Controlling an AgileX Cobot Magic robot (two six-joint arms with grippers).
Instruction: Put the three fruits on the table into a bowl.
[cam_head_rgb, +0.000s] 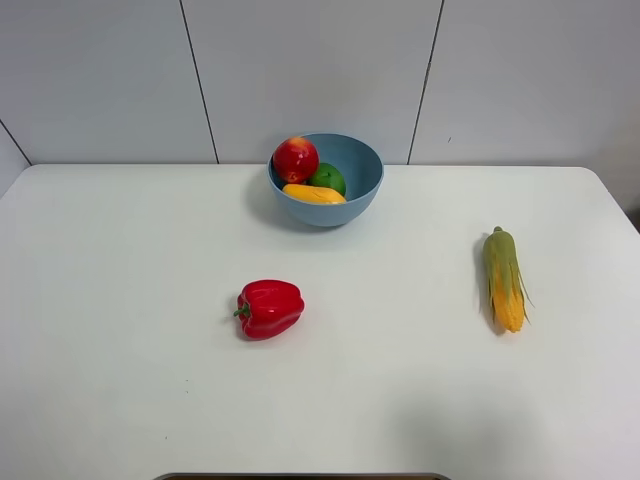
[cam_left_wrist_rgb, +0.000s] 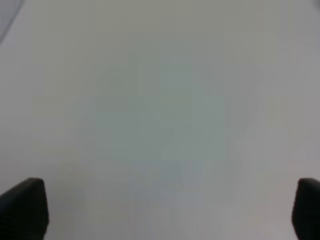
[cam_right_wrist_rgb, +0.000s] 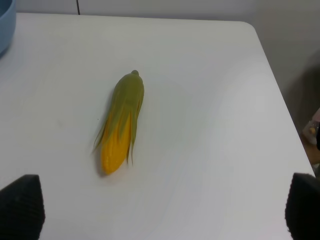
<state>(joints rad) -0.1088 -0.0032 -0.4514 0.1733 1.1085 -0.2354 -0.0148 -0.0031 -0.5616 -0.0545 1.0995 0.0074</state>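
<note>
The light-blue bowl (cam_head_rgb: 352, 190) stands at the back middle of the white table (cam_head_rgb: 120, 300). Inside it lie the red apple (cam_head_rgb: 295, 158), the green lime (cam_head_rgb: 328, 178) and the yellow-orange mango (cam_head_rgb: 313, 194). Neither arm shows in the exterior high view. In the left wrist view my left gripper (cam_left_wrist_rgb: 167, 210) is open, its fingertips (cam_left_wrist_rgb: 25, 207) far apart over bare white table. The right gripper (cam_right_wrist_rgb: 162, 210) is open too, with fingertips (cam_right_wrist_rgb: 20, 205) wide apart and nothing between them. A sliver of the bowl (cam_right_wrist_rgb: 5, 25) shows at the edge of the right wrist view.
A glossy red bell pepper (cam_head_rgb: 269, 308) lies left of centre on the table. A corn cob with green husk (cam_head_rgb: 504, 278) lies at the right, and shows as the corn cob (cam_right_wrist_rgb: 120, 131) ahead of the right gripper. The table's right edge (cam_right_wrist_rgb: 280, 100) is close to it.
</note>
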